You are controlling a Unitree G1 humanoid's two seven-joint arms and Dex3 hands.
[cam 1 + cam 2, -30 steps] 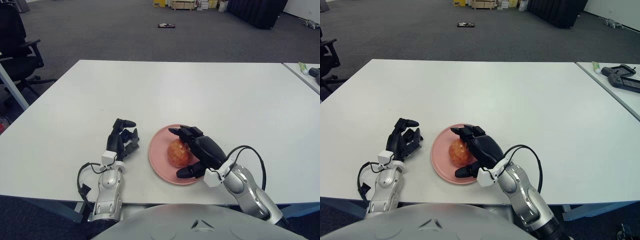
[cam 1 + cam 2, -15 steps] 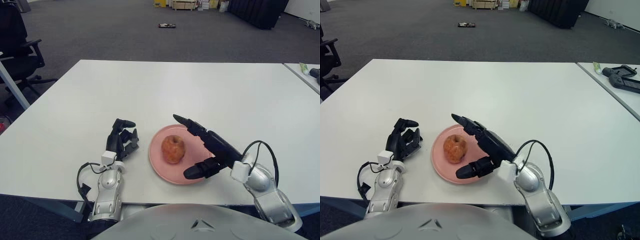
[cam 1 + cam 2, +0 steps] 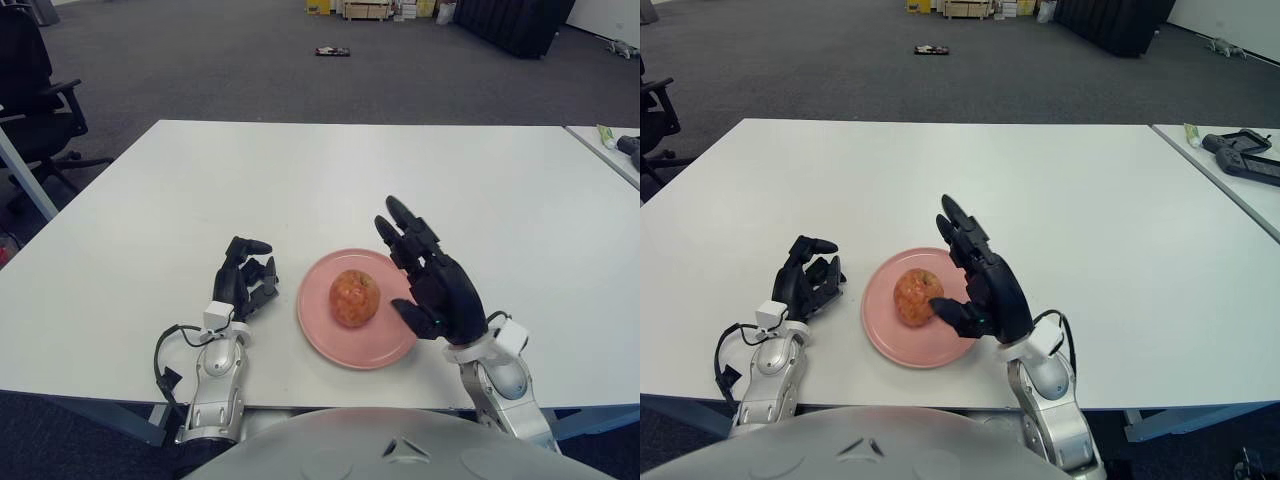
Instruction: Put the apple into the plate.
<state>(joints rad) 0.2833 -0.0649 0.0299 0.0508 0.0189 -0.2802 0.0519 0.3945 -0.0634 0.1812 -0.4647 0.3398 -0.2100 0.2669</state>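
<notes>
A red-yellow apple sits upright in the middle of a pink plate near the table's front edge. My right hand is raised just to the right of the plate, fingers spread open and pointing up, holding nothing and apart from the apple. My left hand rests on the table to the left of the plate, fingers loosely curled, holding nothing.
The white table stretches far behind the plate. A second table edge with a dark device and a small tube lies at the far right. An office chair stands at the far left.
My right hand let go of the apple, opened, and drew back to the right, lifting upright beside the plate. The apple stays on the plate. The left hand has not moved.
</notes>
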